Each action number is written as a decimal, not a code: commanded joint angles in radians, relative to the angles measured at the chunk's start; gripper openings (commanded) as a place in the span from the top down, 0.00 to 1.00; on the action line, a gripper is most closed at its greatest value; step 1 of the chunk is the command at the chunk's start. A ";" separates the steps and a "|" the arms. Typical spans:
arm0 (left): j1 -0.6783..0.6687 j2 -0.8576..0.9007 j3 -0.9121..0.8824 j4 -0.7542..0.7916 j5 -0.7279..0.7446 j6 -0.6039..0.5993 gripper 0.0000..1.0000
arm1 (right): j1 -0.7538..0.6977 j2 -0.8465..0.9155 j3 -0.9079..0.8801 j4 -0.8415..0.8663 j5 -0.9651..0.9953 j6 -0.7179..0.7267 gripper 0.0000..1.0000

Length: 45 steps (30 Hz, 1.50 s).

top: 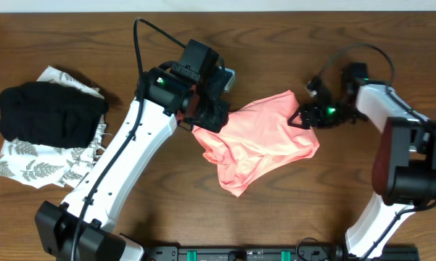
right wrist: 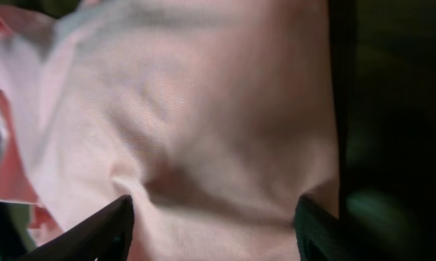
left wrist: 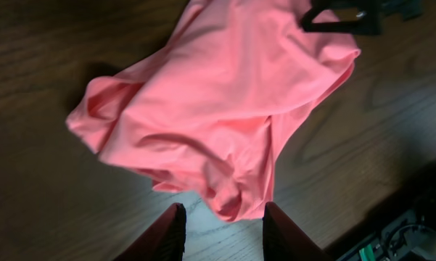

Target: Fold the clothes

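The clothes, a salmon-pink T-shirt (top: pixel 265 138), lie bunched in a crumpled heap at the middle of the wooden table. No lettering shows. My left gripper (top: pixel 204 129) hovers at the heap's left edge. In the left wrist view it (left wrist: pixel 225 226) is open, with bare wood between its fingers and a fold of the shirt (left wrist: pixel 232 196) lying on the table well below the tips. At the heap's upper right edge sits my right gripper (top: pixel 303 117). Its jaws (right wrist: pixel 214 225) stand wide apart, with pink fabric (right wrist: pixel 203 123) filling the view between and ahead of them.
A black folded garment (top: pixel 51 112) rests on a white leaf-print garment (top: pixel 33 167) at the far left. A dark rail (top: pixel 239 254) runs along the table's front edge. The right arm's base (top: pixel 410 174) stands at the right.
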 commanded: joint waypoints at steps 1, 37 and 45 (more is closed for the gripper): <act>0.005 -0.016 0.020 0.000 -0.021 -0.008 0.63 | -0.089 0.018 -0.014 -0.013 -0.114 -0.070 0.28; 0.005 -0.016 0.020 0.035 -0.021 -0.008 0.59 | -0.013 0.015 -0.129 0.098 -0.058 0.049 0.52; 0.005 -0.016 0.020 0.036 -0.021 -0.008 0.59 | -0.025 0.010 -0.141 0.070 -0.058 0.023 0.33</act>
